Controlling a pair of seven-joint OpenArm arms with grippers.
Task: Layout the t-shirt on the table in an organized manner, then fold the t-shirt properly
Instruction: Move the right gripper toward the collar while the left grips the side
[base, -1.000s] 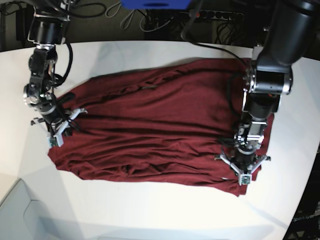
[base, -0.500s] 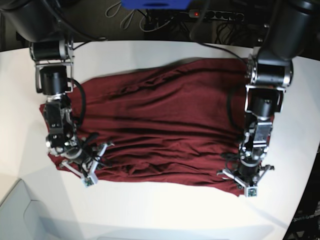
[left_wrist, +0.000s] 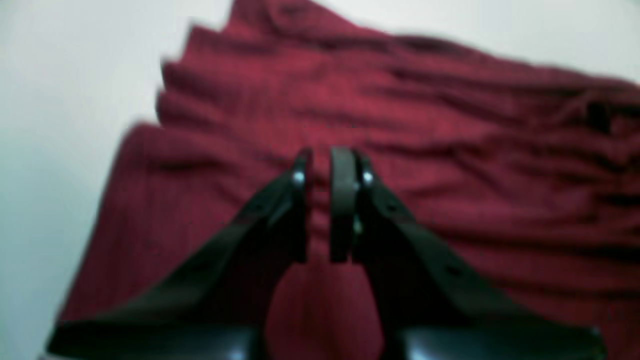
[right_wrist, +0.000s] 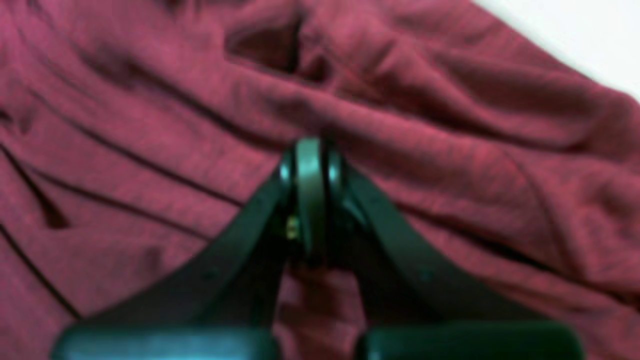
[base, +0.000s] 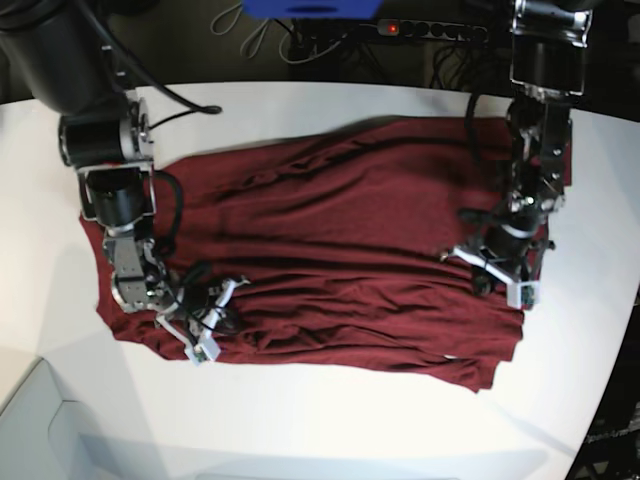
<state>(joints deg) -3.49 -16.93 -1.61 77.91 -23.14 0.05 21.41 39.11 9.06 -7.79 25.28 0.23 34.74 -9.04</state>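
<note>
- The t-shirt lies spread across the middle of the white table, wrinkled in long creases – laid out, not yet folded.
- Right gripper: over the last second it has travelled from the shirt's outer side edge down to the near hem, and now sits low on the cloth at that corner. The right wrist view shows its jaws pressed fully together; whether a pinch of fabric is caught between them cannot be told from the blurred frame.
- Left gripper: it has drawn back from the near corner toward the shirt's mid-height. Its jaws stand nearly closed with a thin slit, and no cloth is visibly held.
- Meaning – the near hem now looks much the same as a second ago, but this reads as smoothing; the layout stage appears nearly done, with folding to follow.
</note>
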